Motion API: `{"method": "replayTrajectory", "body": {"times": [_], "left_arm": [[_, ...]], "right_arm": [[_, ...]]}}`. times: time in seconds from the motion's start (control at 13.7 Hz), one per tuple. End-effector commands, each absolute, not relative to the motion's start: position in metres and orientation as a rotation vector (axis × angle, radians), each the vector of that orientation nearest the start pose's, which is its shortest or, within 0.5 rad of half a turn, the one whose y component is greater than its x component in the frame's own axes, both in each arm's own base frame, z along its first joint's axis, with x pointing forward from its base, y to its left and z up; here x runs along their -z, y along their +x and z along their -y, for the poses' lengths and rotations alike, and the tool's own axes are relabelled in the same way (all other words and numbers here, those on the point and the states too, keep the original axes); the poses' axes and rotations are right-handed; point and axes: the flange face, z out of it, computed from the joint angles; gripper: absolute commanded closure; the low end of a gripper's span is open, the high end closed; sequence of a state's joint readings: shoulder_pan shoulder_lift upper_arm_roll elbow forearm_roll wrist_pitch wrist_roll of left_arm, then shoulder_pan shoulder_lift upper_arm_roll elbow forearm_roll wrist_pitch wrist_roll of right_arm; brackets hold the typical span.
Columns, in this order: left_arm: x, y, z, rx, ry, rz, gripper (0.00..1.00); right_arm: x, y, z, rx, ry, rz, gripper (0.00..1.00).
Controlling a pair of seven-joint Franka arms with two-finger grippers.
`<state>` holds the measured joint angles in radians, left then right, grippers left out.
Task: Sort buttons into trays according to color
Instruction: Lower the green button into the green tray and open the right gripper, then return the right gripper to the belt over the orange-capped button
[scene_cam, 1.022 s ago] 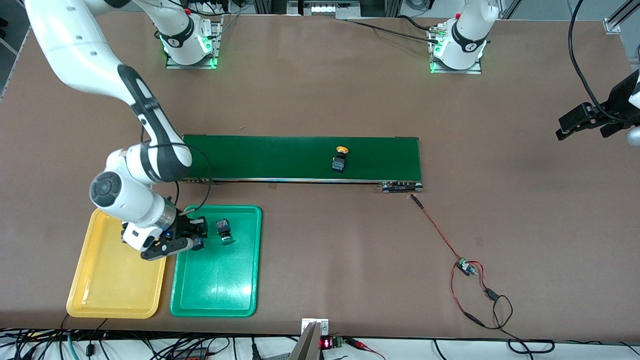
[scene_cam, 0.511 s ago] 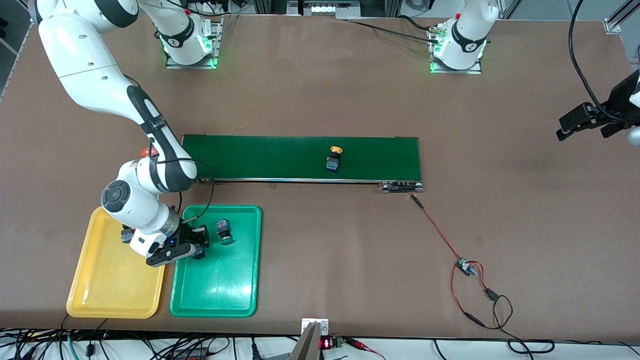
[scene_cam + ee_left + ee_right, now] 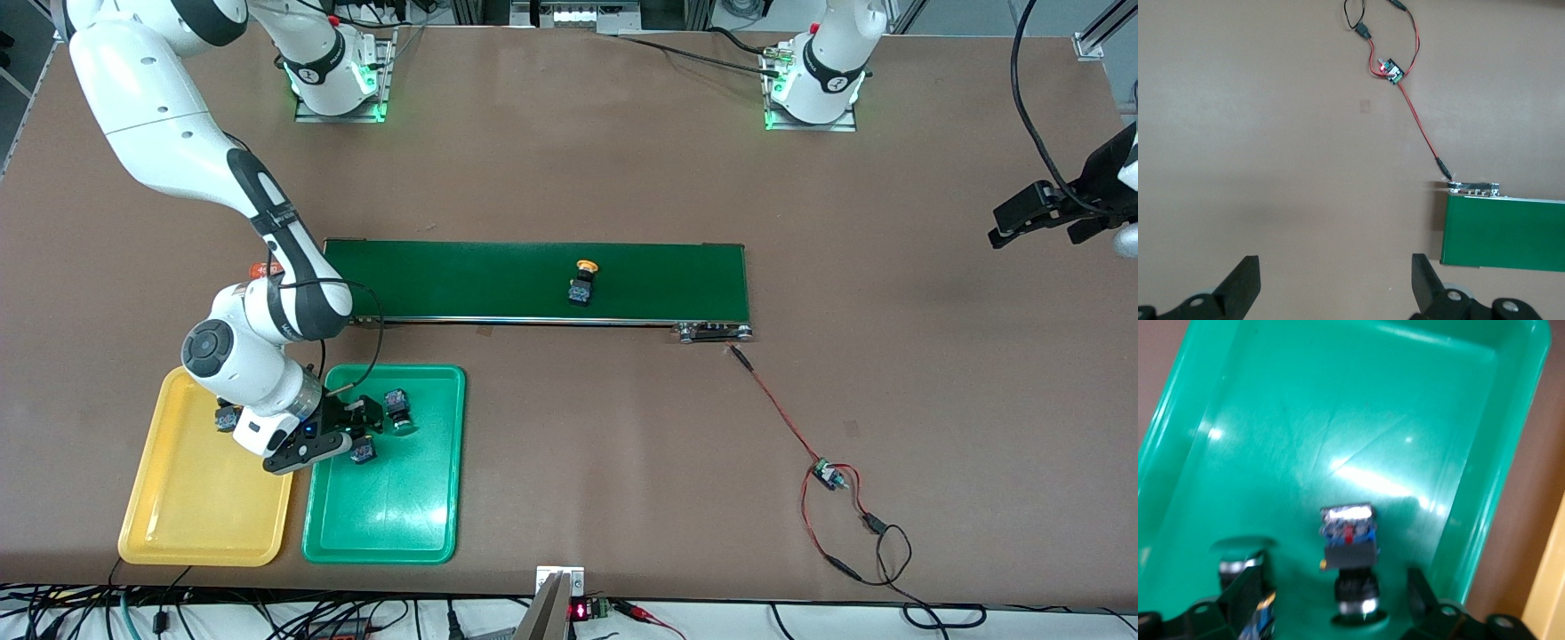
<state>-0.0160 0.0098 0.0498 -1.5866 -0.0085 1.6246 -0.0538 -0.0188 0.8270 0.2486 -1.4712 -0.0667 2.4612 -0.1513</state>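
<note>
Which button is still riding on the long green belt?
The yellow-capped button is alone on the conveyor belt. The other visible buttons are down at the trays: two in the green tray and one in the yellow tray.

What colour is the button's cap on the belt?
Yellow-orange cap, clearest in the front view.

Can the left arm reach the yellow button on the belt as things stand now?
Probably yes. The yellow button lies uncovered on the conveyor belt, nothing stands over it, and the left end effector waits open over bare table toward its own end.
</note>
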Motion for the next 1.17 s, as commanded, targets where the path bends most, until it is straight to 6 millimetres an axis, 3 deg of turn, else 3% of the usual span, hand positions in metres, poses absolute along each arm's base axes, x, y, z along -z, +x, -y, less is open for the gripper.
{"method": "replayTrajectory", "body": {"times": [0.0,0.22,0.44,0.8,0.95,1.09], "left_arm": [[-0.63,0.557,-0.025,0.032,-3.164,0.138,0.0],[-0.628,0.554,-0.022,-0.012,-3.16,0.123,0.0],[-0.63,0.554,-0.019,-0.007,-3.161,0.113,0.0],[-0.63,0.553,-0.022,-0.007,-3.166,0.128,0.0],[-0.63,0.553,-0.023,-0.007,-3.166,0.133,0.0],[-0.63,0.553,-0.022,-0.007,-3.168,0.13,0.0]], "right_arm": [[-0.273,0.705,-0.127,0.088,-2.989,0.451,0.0],[-0.353,0.677,-0.144,-0.075,-3.058,0.248,0.0],[-0.419,0.65,-0.145,-0.121,-3.095,0.178,0.0],[-0.469,0.59,-0.143,-0.098,-3.148,0.081,0.0],[-0.476,0.565,-0.145,-0.086,-3.126,0.011,0.0],[-0.479,0.549,-0.157,-0.098,-3.096,-0.194,0.0]]}}
